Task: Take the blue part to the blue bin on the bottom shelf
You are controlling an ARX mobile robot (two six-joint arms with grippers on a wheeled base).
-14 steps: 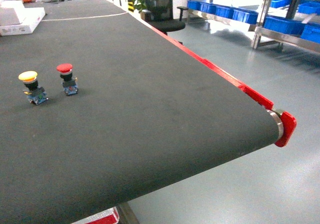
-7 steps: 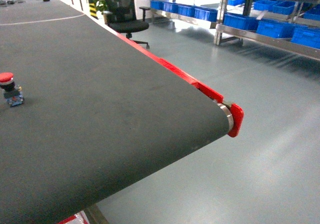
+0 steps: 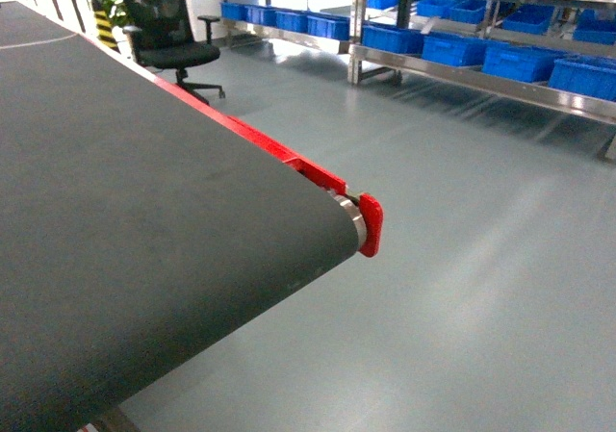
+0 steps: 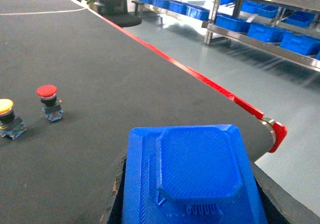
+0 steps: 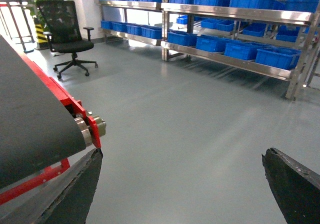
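Blue part [image 4: 195,176] held in the left gripper; right gripper empty, jaws wide apart.

In the left wrist view the blue part fills the lower centre of the frame, clamped between dark fingers [image 4: 116,194] above the black conveyor belt [image 4: 120,79]. A red-capped button [image 4: 49,102] and a yellow-capped button [image 4: 7,117] stand upright at the left edge of that frame. In the right wrist view the right gripper [image 5: 182,184] shows only finger ends at both lower corners. The bottom shelf [image 5: 235,63] carrying blue bins [image 5: 275,57] runs across the upper right.
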